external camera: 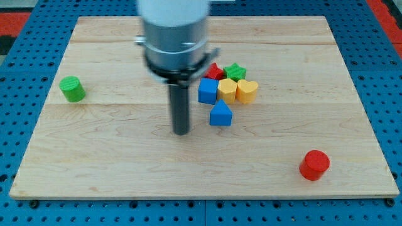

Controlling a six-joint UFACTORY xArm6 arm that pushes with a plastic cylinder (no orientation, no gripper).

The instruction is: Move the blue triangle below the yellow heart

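No fingers on this arm, so nothing opens, closes or grips: my tip [181,132] is a bare rod end resting on the wooden surface [113,163], a little to the view's left of the blue triangle [220,115] and slightly lower than it, with a clear gap between.

Nearest the view's bottom, a red cylinder [314,165] stands alone towards the right, well apart from everything. Next up come my tip and the blue triangle. The triangle sits just below the seam between the blue cube [208,91] and a yellow block [227,90], close to them or touching; I cannot tell which. The yellow heart [247,91] is pressed against that yellow block's right side, so the triangle lies down and left of it and, by my reckoning, wants only a short shove rightward. Behind these are a red star [214,70] and a green star [235,70]. A green cylinder [73,88] stands far off at the left.

The risk is the angle. Since my tip is lower than the triangle's middle, a straight push could steer it up into the cluster, nudging the heart and shifting the target. An off-centre contact might also spin the triangle.

Room is generous: bare wood lies right of the triangle and under the heart, and every edge is well away.
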